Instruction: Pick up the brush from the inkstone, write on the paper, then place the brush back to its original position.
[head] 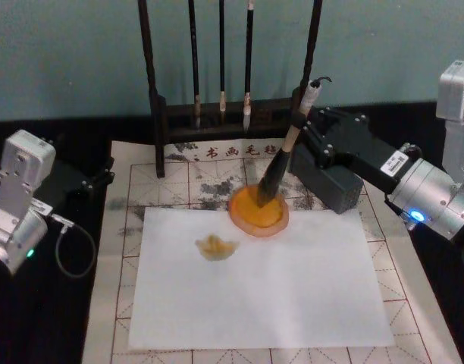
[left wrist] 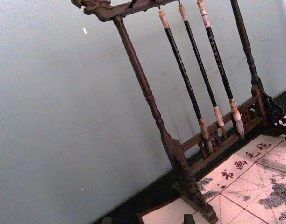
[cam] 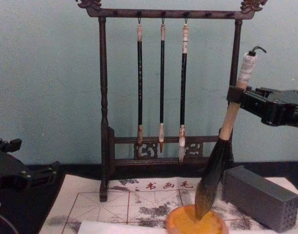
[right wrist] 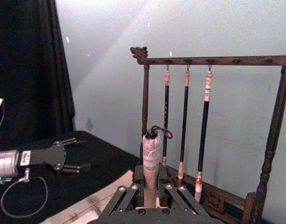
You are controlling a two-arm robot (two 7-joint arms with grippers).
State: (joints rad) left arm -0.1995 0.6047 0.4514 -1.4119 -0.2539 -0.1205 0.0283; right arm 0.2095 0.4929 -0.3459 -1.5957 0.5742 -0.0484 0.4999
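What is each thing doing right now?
brush: tilted, tip in the inkstone
inkstone: at the paper's far edge, holding the brush tip
paper: flat, a yellowish-brown mark on it
thin brushes: hanging on the rack
right gripper: jaws shut on the brush
left gripper: parked at left, jaws open

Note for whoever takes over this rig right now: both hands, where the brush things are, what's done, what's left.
Right hand: shut on the tan handle of the brush. The brush is tilted, with its bristles down in the inkstone.
Left hand: open, parked at the left beside the mat, holding nothing.
Paper: white sheet on the near side of the inkstone, a yellowish-brown mark on it.
Done: brush gripped.
Left: lift the brush, write, then set it back on the inkstone.
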